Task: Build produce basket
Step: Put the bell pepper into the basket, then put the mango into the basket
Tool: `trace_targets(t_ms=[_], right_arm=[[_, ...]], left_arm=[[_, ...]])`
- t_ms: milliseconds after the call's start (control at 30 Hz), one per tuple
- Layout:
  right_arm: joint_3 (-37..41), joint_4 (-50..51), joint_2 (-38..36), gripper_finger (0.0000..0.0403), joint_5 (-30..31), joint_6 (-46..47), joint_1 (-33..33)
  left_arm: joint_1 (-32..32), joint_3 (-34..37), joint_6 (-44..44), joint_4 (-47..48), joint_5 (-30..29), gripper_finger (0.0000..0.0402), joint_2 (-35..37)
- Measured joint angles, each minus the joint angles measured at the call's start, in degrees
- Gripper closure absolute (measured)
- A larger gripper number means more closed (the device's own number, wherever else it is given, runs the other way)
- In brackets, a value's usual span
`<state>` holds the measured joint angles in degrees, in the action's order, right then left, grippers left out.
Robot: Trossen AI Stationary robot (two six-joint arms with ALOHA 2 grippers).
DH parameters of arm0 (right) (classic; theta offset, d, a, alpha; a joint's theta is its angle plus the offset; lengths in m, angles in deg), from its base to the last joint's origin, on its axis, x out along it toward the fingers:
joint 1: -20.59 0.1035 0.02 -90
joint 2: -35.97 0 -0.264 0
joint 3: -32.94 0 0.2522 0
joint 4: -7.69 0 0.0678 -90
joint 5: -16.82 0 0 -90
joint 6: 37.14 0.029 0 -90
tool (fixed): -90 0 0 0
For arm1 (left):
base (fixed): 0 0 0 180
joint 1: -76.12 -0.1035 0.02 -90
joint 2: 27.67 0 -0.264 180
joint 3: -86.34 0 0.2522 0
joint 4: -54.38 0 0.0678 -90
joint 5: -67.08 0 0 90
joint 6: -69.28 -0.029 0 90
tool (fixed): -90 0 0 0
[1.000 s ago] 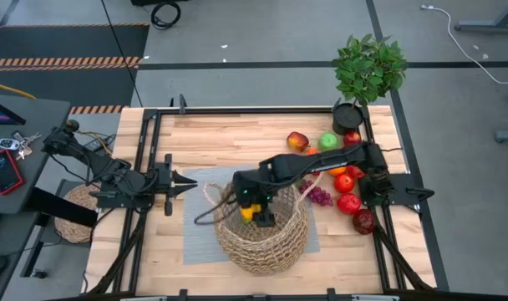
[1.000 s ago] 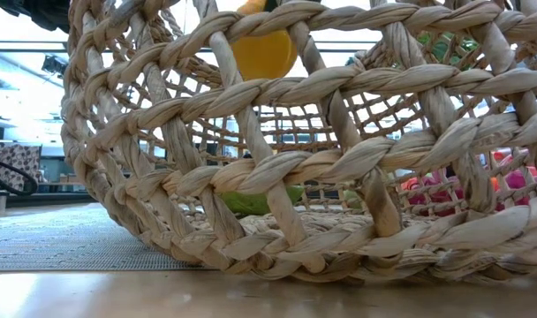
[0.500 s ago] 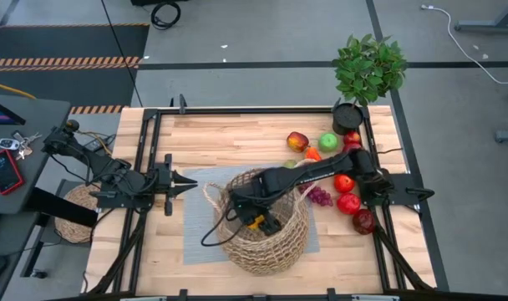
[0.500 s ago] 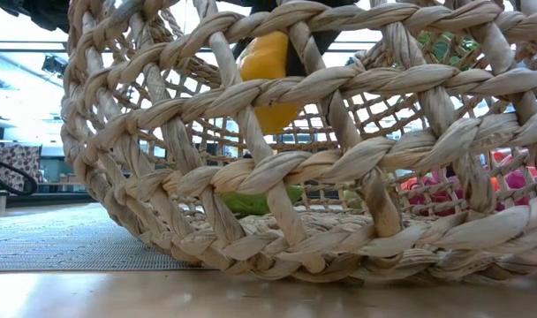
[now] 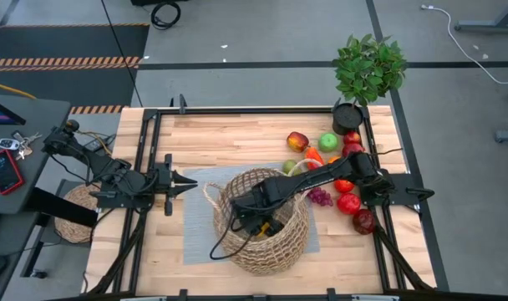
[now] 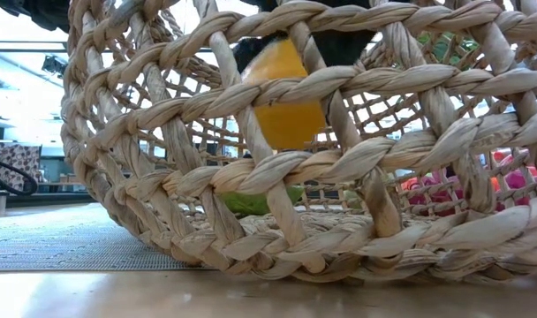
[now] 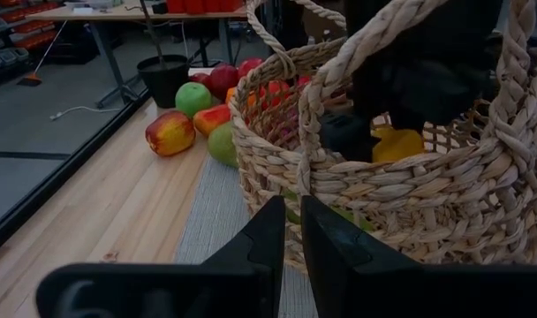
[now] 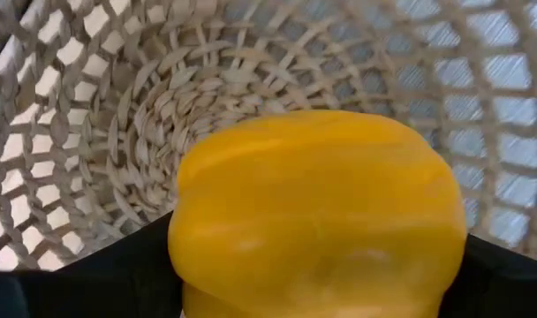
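The basket (image 5: 237,181), large, tan and open-woven, stands on a grey mat (image 5: 197,219) at mid-table. My right gripper (image 5: 261,224) reaches down into it, shut on a yellow pepper (image 6: 291,106), also seen in the right wrist view (image 8: 317,212) and the left wrist view (image 7: 397,143). A green piece (image 6: 251,202) lies on the basket's bottom. More produce lies on the table to the basket's right: a red-yellow apple (image 5: 297,140), a green apple (image 5: 328,142), red fruits (image 5: 348,203), purple grapes (image 5: 321,197). My left gripper (image 5: 191,182) waits shut at the basket's left. My right gripper pinches the yellow pepper between its two fingers (image 8: 74,287), one on each side of it (image 8: 189,256). The fingers come from above, pointing steeply down into the basket. The pepper hangs inside the basket, below the rim and clear of the woven bottom (image 8: 162,132).
A potted leafy plant (image 5: 368,71) stands at the table's far right corner. A flat round woven mat (image 5: 70,213) lies beyond the table's left edge. Bare wood shows along the far and near edges. The basket's thin loop handle (image 5: 214,196) sticks up on its left.
My right gripper has gone down into the basket with the yellow pepper and rolled about its own axis. The pepper, near the rim a second ago, now hangs lower inside the basket. The basket has stayed in place.
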<state>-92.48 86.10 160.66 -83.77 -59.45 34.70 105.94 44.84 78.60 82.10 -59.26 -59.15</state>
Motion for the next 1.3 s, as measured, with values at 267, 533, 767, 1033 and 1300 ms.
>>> trace_targets(t_ms=[267,533,767,1033,1300], right_arm=[[1.5,-0.06,0.0,0.0027,0.67,4.02,0.47],[0.72,1.11,0.0,0.0017,1.05,4.62,0.43],[-7.39,9.61,0.0,0.0028,6.79,4.16,0.4],[-19.16,16.82,0.0,0.003,18.37,4.12,-0.3],[-21.39,23.49,-5.46,0.003,38.71,7.1,-3.04]], left_arm=[[-0.02,0.0,0.0,0.0,0.0,0.0353,0.02],[-0.01,0.0,0.0,0.0,-0.02,0.0353,0.01],[0.0,0.0,0.0,0.0,-0.02,0.0353,0.0],[-0.02,0.0,0.0,0.0,-0.02,0.0353,0.0],[0.0,-0.02,0.0,0.02,-0.02,0.0353,0.0]])
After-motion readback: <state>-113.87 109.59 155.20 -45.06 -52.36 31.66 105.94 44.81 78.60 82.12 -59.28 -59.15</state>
